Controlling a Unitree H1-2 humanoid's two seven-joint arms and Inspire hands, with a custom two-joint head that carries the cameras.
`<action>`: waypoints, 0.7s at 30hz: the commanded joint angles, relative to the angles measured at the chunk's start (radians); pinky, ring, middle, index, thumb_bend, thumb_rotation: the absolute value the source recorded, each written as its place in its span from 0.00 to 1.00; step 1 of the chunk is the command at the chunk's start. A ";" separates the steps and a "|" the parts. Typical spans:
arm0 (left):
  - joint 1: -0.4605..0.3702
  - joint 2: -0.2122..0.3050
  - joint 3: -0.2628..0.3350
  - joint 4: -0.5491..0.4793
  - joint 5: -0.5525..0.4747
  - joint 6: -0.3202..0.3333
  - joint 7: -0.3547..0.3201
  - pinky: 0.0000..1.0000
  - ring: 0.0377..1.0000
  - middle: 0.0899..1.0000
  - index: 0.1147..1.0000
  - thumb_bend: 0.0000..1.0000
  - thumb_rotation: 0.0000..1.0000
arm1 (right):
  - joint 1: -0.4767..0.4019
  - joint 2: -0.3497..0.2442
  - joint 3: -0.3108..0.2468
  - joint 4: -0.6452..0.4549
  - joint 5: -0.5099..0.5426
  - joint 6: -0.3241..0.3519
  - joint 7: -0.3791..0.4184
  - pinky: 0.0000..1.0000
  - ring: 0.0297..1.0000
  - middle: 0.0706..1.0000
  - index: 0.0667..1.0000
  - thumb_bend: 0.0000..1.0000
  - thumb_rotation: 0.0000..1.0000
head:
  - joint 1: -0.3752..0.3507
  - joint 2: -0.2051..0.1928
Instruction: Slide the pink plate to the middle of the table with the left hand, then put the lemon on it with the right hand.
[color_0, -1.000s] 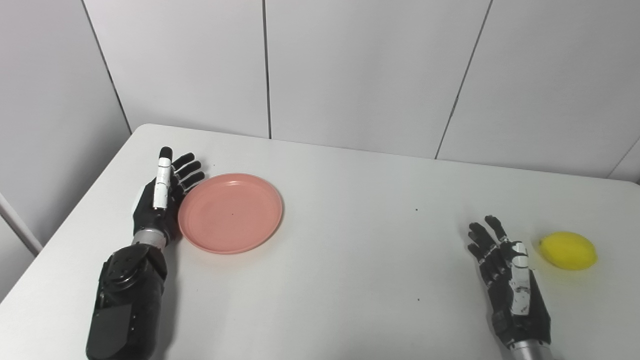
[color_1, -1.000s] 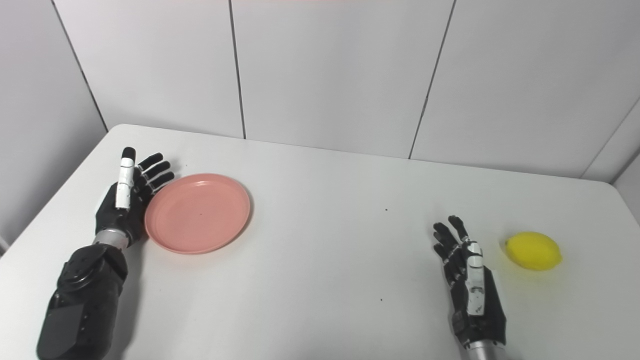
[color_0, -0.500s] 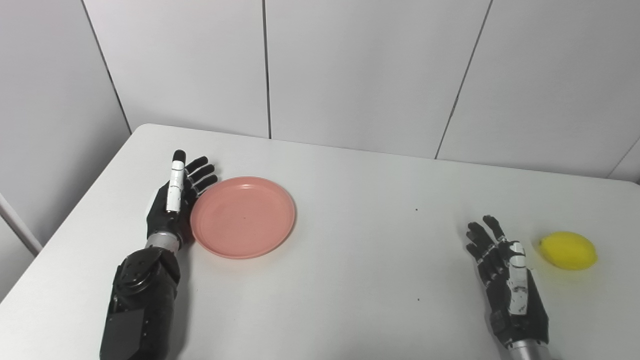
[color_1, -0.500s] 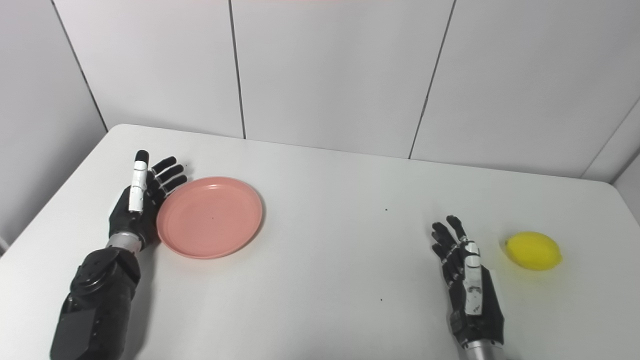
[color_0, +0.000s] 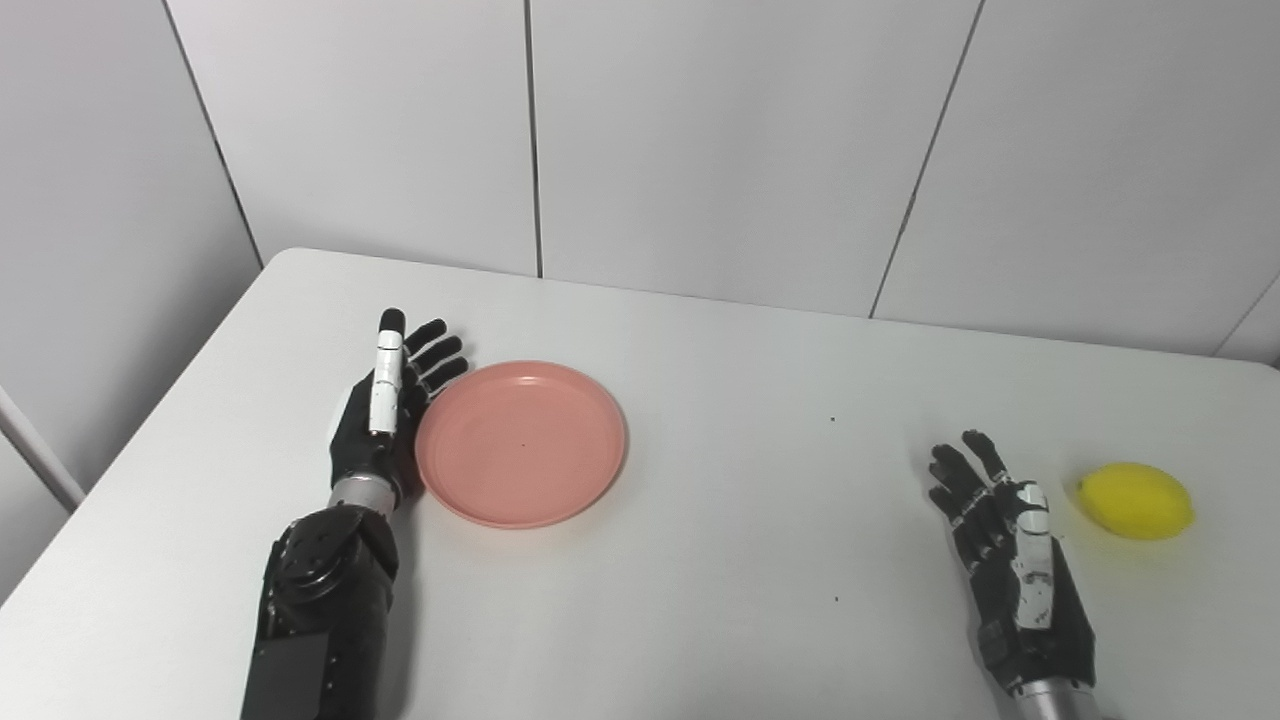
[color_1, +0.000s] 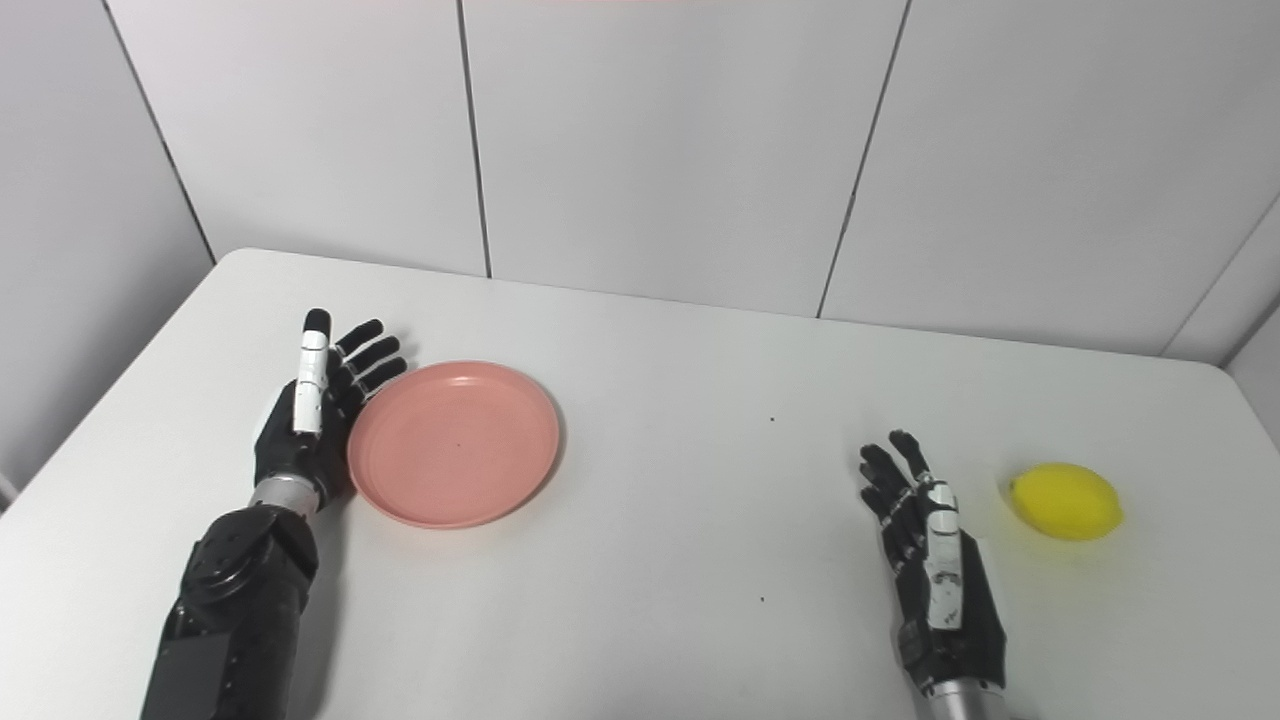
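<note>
The pink plate (color_0: 522, 443) lies flat on the white table (color_0: 720, 520), left of the middle. My left hand (color_0: 385, 405) stands on edge against the plate's left rim, fingers straight and apart, holding nothing. The yellow lemon (color_0: 1137, 501) lies near the table's right edge. My right hand (color_0: 1005, 545) is open and empty, resting just left of the lemon with a small gap between them. The plate (color_1: 455, 443), the lemon (color_1: 1066, 501) and both hands also show in the right eye view.
The table's back edge meets a grey panelled wall (color_0: 720, 150). The table's left edge (color_0: 140, 430) runs well to the left of my left arm. A few small dark specks (color_0: 833, 419) dot the tabletop.
My left hand has moved right along the table, pushing the pink plate with it toward the middle. The right hand and the lemon have stayed in place.
</note>
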 joint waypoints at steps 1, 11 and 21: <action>-0.002 -0.006 -0.010 -0.019 0.010 -0.015 0.004 0.77 0.78 0.76 0.72 0.77 0.89 | 0.039 0.036 0.016 0.045 0.011 0.009 -0.001 0.94 0.90 0.85 0.90 0.71 1.00 | -0.002 0.002; 0.039 -0.027 -0.051 -0.043 0.036 -0.041 -0.012 0.79 0.79 0.76 0.73 0.76 0.89 | 0.038 0.036 0.020 0.041 0.012 0.010 0.004 0.94 0.90 0.85 0.91 0.71 1.00 | -0.002 0.002; 0.074 -0.059 -0.083 -0.078 0.057 -0.044 -0.008 0.77 0.79 0.76 0.75 0.74 0.88 | 0.038 0.038 0.019 0.033 0.008 0.023 -0.003 0.93 0.90 0.85 0.91 0.72 1.00 | -0.005 0.004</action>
